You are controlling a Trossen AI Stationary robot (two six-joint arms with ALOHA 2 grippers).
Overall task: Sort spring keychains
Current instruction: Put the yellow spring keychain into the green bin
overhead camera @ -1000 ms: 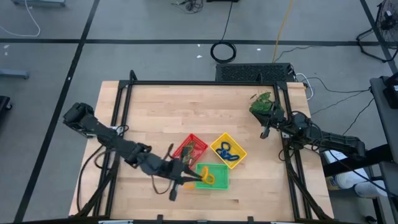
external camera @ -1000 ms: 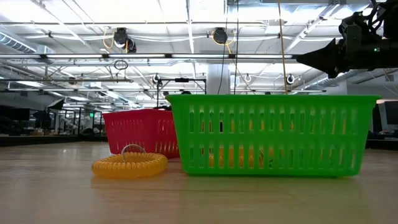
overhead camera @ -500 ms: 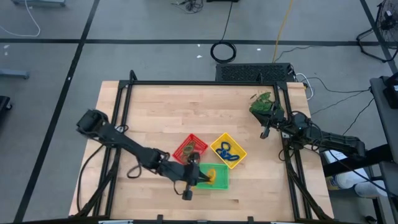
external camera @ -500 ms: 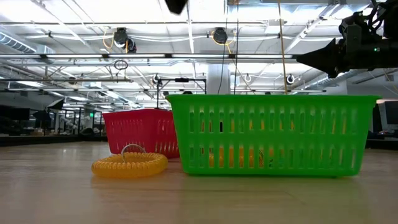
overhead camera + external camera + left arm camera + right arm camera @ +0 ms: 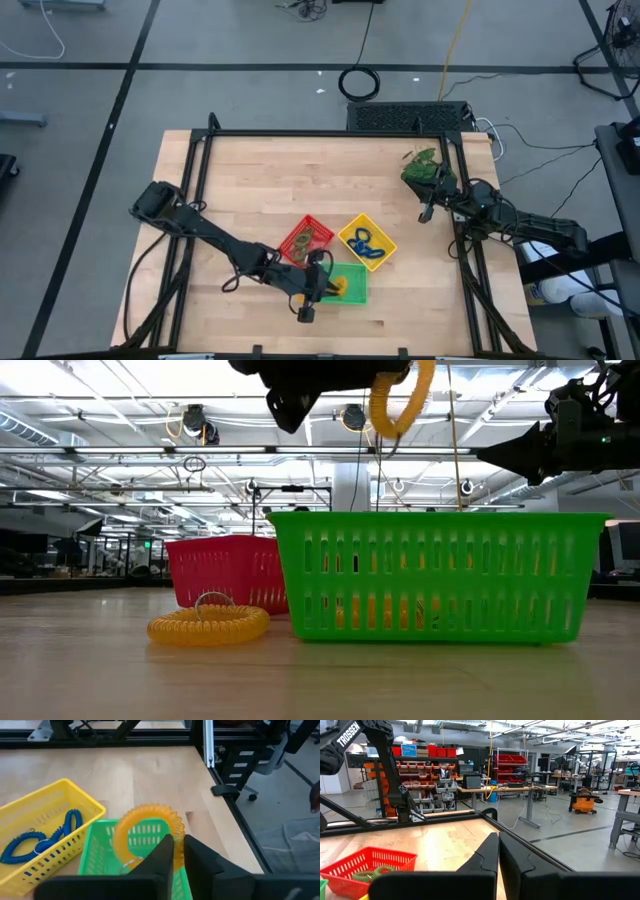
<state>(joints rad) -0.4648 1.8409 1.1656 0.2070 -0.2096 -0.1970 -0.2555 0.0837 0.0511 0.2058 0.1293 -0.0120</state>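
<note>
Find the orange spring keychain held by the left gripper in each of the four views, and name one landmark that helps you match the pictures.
High view: orange keychain over the green tray, at the left gripper.
Low view: hanging at top centre, above the green tray.
Left wrist view: centre, pinched between the fingers.
Right wrist view: not in it.
Shared landmark: the green tray.

We are stretching our left arm across the table, and the left gripper (image 5: 178, 851) is hanging high with its fingers nearly together. We are resting our right arm at the table's right edge, the right gripper (image 5: 498, 851) being closed.
</note>
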